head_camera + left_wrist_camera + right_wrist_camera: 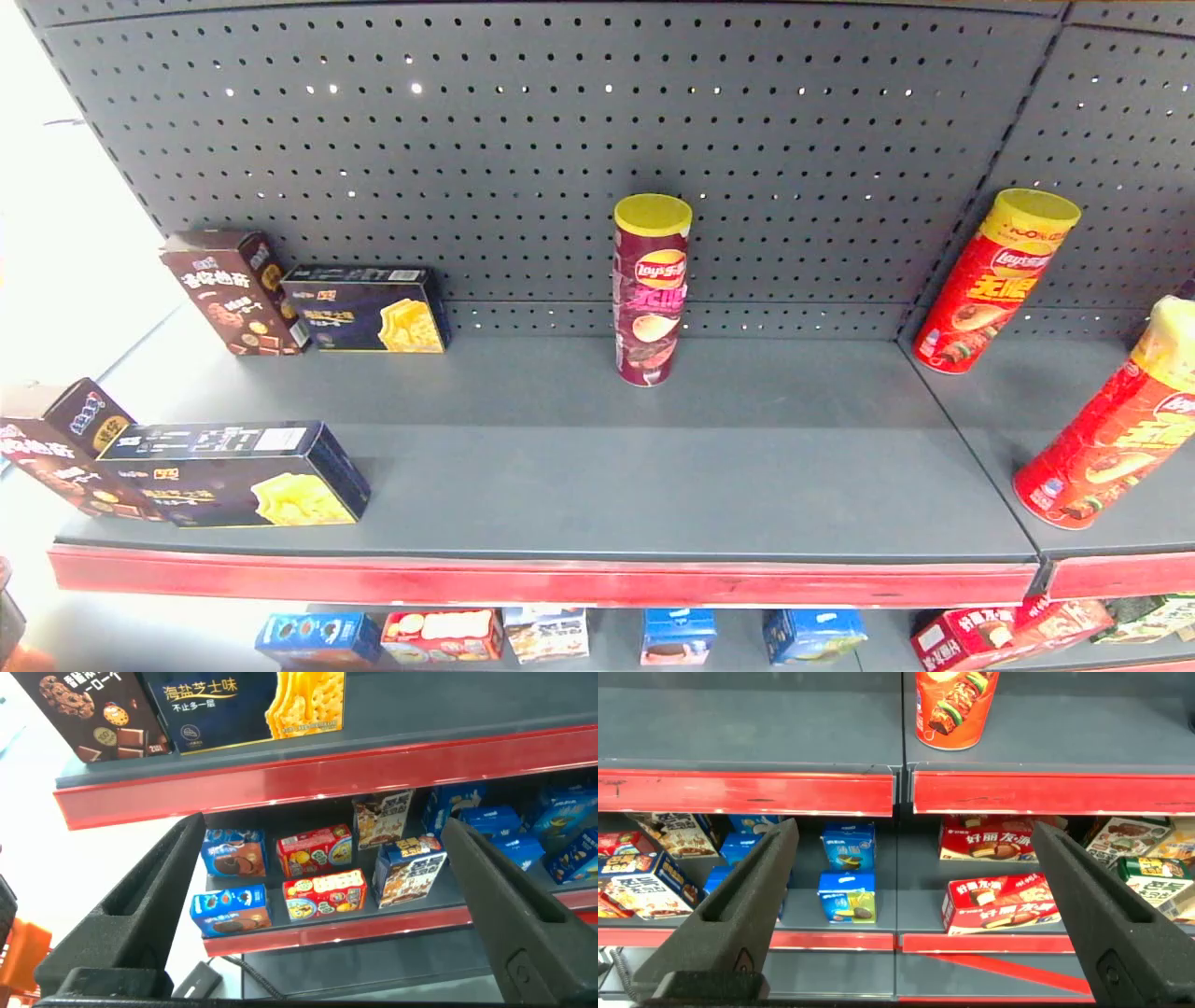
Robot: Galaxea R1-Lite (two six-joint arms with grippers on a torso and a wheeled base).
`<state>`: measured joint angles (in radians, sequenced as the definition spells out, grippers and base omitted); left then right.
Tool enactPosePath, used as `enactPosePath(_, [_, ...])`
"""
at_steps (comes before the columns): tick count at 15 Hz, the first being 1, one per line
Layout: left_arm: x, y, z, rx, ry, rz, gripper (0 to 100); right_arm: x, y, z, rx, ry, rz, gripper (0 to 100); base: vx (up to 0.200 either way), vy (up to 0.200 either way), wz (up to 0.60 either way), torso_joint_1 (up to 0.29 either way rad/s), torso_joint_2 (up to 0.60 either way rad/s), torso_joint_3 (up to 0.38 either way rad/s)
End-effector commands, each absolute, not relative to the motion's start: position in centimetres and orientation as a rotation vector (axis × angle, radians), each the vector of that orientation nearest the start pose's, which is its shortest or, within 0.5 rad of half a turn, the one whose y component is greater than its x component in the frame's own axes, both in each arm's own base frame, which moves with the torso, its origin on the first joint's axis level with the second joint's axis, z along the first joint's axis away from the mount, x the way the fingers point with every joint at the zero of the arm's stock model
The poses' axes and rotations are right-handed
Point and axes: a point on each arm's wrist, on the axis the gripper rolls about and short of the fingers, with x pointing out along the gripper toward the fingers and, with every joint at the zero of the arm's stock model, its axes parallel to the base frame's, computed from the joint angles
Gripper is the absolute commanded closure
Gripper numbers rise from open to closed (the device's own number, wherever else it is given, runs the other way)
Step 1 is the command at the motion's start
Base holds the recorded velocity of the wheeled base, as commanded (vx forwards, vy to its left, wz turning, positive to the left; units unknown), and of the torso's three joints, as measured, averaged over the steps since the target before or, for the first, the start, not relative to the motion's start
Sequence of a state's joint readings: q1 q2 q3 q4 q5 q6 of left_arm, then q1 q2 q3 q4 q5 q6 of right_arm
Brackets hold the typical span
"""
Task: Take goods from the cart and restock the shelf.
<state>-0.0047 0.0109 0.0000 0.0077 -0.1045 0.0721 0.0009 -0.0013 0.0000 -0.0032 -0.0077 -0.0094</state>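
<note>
Dark grey pegboard panel point(560, 140), light through its holes

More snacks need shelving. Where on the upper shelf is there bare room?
The widest bare patch lies on the shelf in front of the maroon can, between the front dark box and the front red can. Either side of the maroon can is free too. The left end is crowded with boxes.

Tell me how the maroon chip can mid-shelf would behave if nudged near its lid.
The maroon chip can is tall on a narrow base, so it would probably tip. Once down, its round body would likely roll along the shelf.
</note>
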Motion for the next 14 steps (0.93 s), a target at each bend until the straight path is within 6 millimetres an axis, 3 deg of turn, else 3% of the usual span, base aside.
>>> enactPosePath(1, [-2.21,-0.22,7.54,0.071,0.014,-0.110,0,-2.28,-0.02,7.60,-0.012,-0.005,-0.008,0,0.000,0.000,0.00,0.000,0.00,0.000])
enactPosePath(6, [-2.21,-0.22,7.54,0.071,0.014,-0.110,0,-2.28,-0.03,7.60,-0.009,-0.005,-0.009,0,0.000,0.000,0.00,0.000,0.00,0.000])
enactPosePath(14, [-2.21,-0.22,7.54,0.071,0.014,-0.110,0,-2.28,-0.04,7.60,-0.011,-0.005,-0.017,0,0.000,0.000,0.60,0.001,0.00,0.005])
